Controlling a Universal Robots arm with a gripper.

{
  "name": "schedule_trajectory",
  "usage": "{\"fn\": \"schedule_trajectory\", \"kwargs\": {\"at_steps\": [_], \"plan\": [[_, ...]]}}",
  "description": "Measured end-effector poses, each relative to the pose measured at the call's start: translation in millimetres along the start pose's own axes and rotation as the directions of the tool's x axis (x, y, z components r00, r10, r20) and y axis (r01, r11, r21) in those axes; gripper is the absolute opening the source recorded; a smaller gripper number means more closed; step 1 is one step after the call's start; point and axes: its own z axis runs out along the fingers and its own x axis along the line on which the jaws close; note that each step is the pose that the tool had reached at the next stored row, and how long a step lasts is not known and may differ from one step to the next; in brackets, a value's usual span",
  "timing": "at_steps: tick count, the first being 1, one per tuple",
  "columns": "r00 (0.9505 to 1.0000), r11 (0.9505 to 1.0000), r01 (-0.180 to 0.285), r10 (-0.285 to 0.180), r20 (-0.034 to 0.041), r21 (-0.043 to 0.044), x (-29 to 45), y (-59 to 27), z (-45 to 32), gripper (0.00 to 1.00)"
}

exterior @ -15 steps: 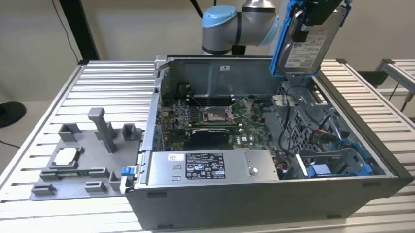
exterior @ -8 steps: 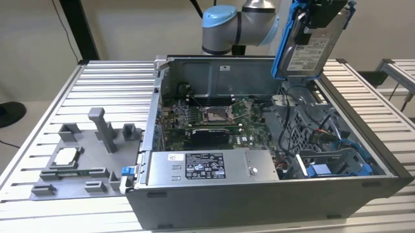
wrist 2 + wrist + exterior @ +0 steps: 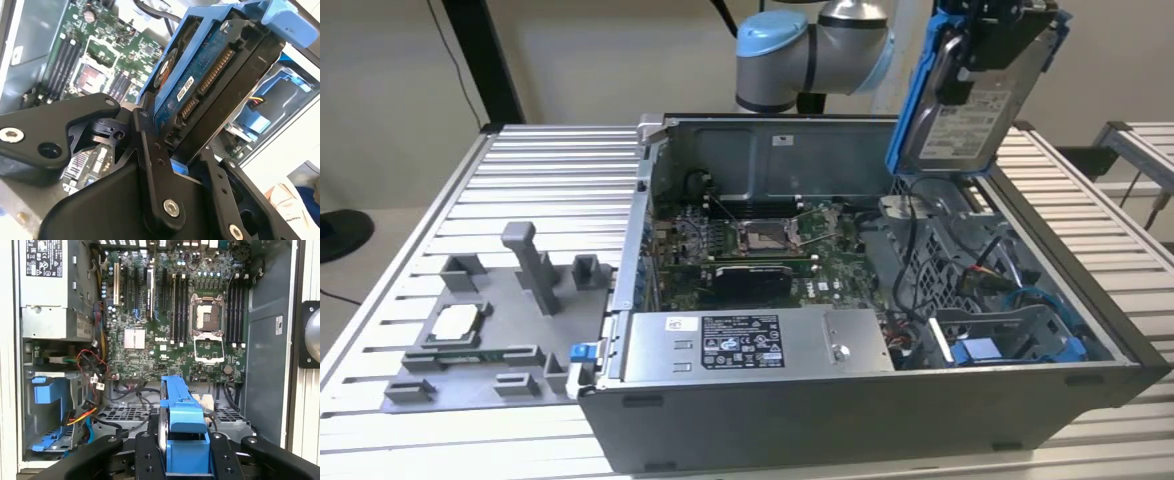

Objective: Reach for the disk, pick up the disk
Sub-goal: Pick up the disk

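Exterior view first: the disk (image 3: 970, 110) is already up in the air, hanging above the open computer case (image 3: 854, 420), over the case's back corner on the exterior view's right. It's standing on edge, long axis running up and down with a slight tilt. You can see the silver-grey face with a white barcode label and the blue plastic frame along its sides. The hand (image 3: 987, 45) sits at its upper end, so the disk dangles straight down from it. The case rests on a slatted tabletop (image 3: 547, 170).

Second wrist view: the hand (image 3: 187, 150) is closed on the disk (image 3: 210, 80), black fingers (image 3: 155, 170) pressed against both flat sides. From here you get the blue circuit board underside and the connector edge.

First wrist view: looking down at the case's motherboard (image 3: 165, 325), the disk (image 3: 182, 440) sits edge-on, clamped in the hand (image 3: 182, 460).
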Motion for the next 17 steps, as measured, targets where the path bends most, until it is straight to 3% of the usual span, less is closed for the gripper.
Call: {"fn": "schedule_trajectory", "kwargs": {"at_steps": [17], "plan": [[1.0,1.0,0.0,0.0,-0.0001,0.0,50.2,-0.4,-2.2,0.0]]}}
